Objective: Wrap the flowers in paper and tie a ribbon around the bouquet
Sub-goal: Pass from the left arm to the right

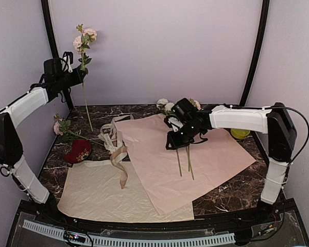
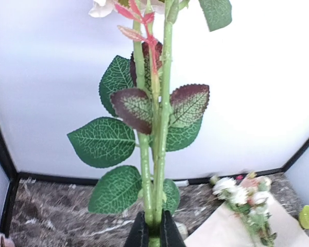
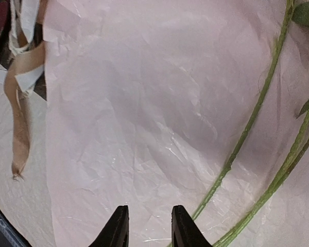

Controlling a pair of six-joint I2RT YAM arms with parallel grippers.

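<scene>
My left gripper (image 1: 81, 76) is raised at the far left, shut on a pink rose's twin green stems (image 2: 154, 154). The bloom (image 1: 85, 35) stands upright above it and the stem hangs toward the table. In the left wrist view my left gripper (image 2: 153, 232) pinches the stems just below the leaves. The pink paper (image 1: 206, 159) lies flat at centre right with other flowers (image 1: 166, 106) at its far edge, their stems (image 3: 251, 117) running across it. My right gripper (image 1: 172, 144) hovers open over the paper (image 3: 144, 103) beside those stems, holding nothing. The tan ribbon (image 1: 121, 162) lies left of the paper. No bouquet is in view.
A cream-beige sheet (image 1: 100, 195) lies at the front left, partly under the pink paper. A cream-white ribbon tangle (image 1: 110, 135), a red cushion-like object (image 1: 78, 151) and another rose (image 1: 59, 127) sit at the left. A yellow-green object (image 1: 240, 134) is at the right.
</scene>
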